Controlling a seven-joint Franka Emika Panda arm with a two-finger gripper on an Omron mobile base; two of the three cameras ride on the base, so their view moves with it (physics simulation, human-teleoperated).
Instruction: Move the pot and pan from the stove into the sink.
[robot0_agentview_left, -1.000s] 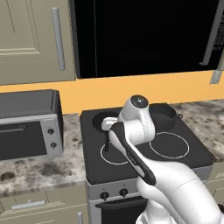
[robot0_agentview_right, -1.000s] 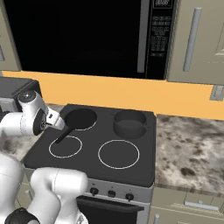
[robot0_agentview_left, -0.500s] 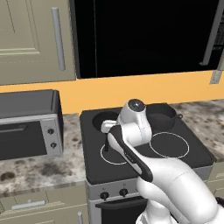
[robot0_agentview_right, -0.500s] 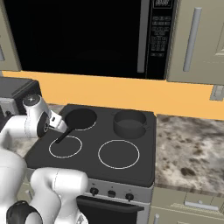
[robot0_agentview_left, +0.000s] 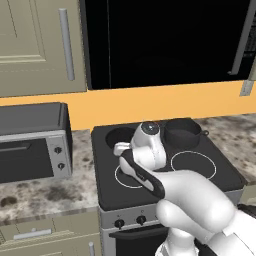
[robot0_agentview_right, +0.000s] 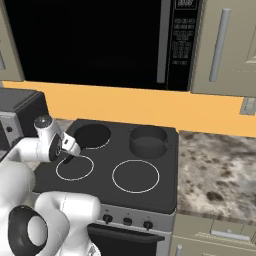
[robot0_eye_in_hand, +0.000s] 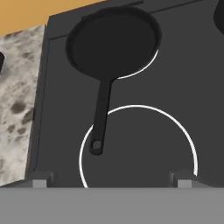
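Hand view: gripper (robot0_eye_in_hand: 109, 177) spread wide, empty, above the front-left ring of the stove (robot0_eye_in_hand: 183, 83). Pan (robot0_eye_in_hand: 113, 41) sits on the rear-left burner, handle toward the gripper; pot (robot0_agentview_right: 148, 140) rear-right. Risk: the thin handle could twist or slip in a grip off its centre

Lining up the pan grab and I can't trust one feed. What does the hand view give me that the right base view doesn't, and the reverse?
Hand view alone: the pan handle's full length, running toward the camera over the near ring, and its tip with a small hole, left of centre between the open pincer tips.

Right base view alone: the pot on the rear right burner, the microwave above, and the counter to the right.

Both: the pan on the rear left burner of the stove, and the pincer above the front left ring.
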